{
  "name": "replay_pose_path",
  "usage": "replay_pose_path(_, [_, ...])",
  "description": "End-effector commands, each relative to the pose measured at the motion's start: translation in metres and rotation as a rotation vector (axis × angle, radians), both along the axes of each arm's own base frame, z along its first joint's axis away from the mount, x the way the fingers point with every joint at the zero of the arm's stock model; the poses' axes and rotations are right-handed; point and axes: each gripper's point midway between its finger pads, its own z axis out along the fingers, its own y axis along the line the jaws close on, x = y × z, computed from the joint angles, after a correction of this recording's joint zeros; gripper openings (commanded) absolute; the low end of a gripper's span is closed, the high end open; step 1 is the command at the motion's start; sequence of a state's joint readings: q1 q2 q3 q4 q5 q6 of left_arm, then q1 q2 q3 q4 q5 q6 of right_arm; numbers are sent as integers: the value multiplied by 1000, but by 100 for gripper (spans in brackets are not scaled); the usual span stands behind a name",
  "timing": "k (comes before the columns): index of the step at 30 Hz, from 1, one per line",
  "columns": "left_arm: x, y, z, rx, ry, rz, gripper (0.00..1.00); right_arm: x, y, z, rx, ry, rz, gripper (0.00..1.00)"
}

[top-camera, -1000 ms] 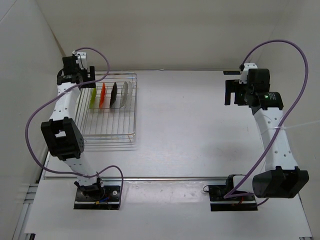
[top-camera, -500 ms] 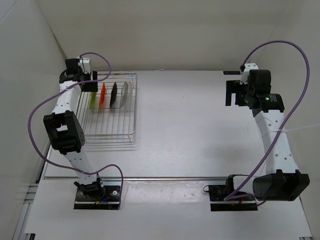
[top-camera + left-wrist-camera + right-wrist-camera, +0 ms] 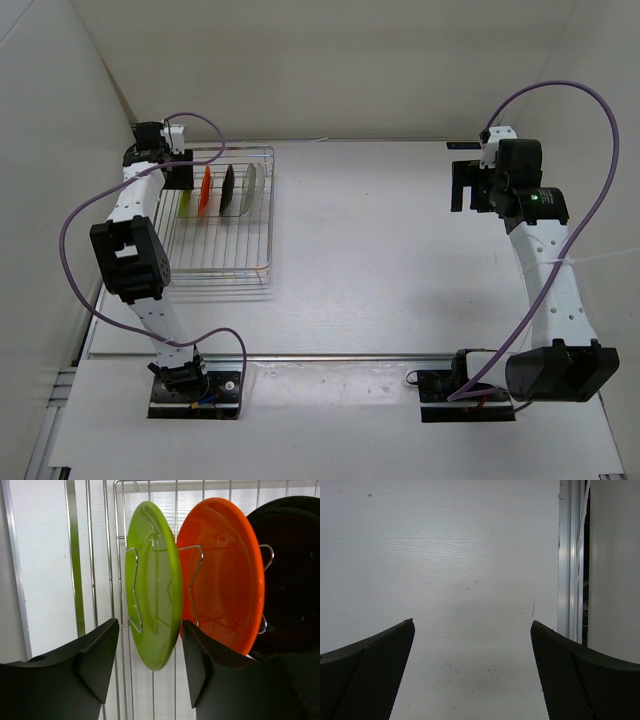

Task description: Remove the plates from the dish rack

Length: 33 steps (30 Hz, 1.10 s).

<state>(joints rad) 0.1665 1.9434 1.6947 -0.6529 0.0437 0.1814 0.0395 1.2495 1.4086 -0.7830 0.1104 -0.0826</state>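
I judge the grasp step in hand: left claw (image 3: 149,645) stands apart astride the round lime green plate (image 3: 152,580); next, clamp and lift clear of the silver wire dish rack (image 3: 71,555).

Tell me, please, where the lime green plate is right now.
In the left wrist view the lime green plate stands on edge in the dish rack, between the fingers of the left gripper, with the orange plate just to its right.

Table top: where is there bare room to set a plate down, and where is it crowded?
Free: the table between the dish rack and the right gripper; also the rack's near half, bare grid. Crowded: the rack's far end, where the plates stand on edge and the left gripper straddles the lime green plate.
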Motion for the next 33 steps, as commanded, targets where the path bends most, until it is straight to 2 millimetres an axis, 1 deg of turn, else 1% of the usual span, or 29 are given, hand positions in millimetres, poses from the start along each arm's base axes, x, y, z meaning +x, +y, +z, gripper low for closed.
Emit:
replay_pose_path(1, [0,-6,12,-33,-20,-16,64,2,-3,11,-14,-55,-10,100])
replay_pose_path(3, [2,-8,19,-39,-32,-24,64,2,-3,11,-14,-55,-10,100])
replay_pose_path(4, [2,-8,19,-39,-32,-24,64,2,-3,11,-14,-55,-10,100])
replay_pose_path(5, [2,-9,21,-46,-33,-30,61,2,-5,7,-20,-46,-17,100])
replay_pose_path(6, [3,-14,21,-46,-33,-39,61,2,-5,7,-20,-46,-17,100])
replay_pose_path(8, [3,-16,21,-53,-34,-45,60,2,-5,7,-20,-46,-17,100])
replay_pose_path(10, [1,-16,20,-54,-25,-45,55,2,-5,7,-20,-46,-17,100])
replay_pose_path(11, [1,-18,25,-59,-35,-51,54,3,-5,9,-20,-55,-18,100])
replay_pose_path(12, [1,-18,25,-59,-35,-51,50,3,-5,9,-20,-55,-18,100])
replay_pose_path(14, [1,-18,25,-59,-35,-51,46,3,-5,9,-20,-55,-18,100])
replay_pose_path(16, [1,-18,25,-59,-35,-51,45,3,-5,9,-20,-55,-18,100])
replay_pose_path(17, [-2,-18,23,-61,-25,-51,41,3,-5,9,-20,-55,-18,100])
replay_pose_path(18, [0,-18,27,-60,-33,-51,40,3,-5,9,-20,-55,-18,100])
replay_pose_path(19, [1,-24,27,-67,-34,-66,40,3,-5,9,-20,-55,-18,100])
replay_pose_path(23, [-1,-24,26,-68,-25,-66,37,5,-5,6,-20,-46,-17,100])
replay_pose_path(24, [1,-24,29,-67,-34,-67,33,5,-5,6,-20,-46,-17,100])
replay_pose_path(26, [1,-24,29,-67,-34,-67,32,5,-5,6,-20,-46,-17,100])
replay_pose_path(27, [1,-24,29,-73,-34,-60,27,5,-5,6,-20,-46,-17,100])
replay_pose_path(28, [1,-24,29,-73,-34,-60,25,5,-5,6,-20,-46,-17,100])
replay_pose_path(29, [3,-24,33,-71,-45,-60,22,5,-5,6,-20,-46,-17,100])
replay_pose_path(31, [3,-24,33,-71,-45,-60,16,4,-5,2,-21,-37,-17,100])
replay_pose_path(33, [1,-24,32,-72,-36,-60,15,4,-5,2,-21,-37,-17,100])
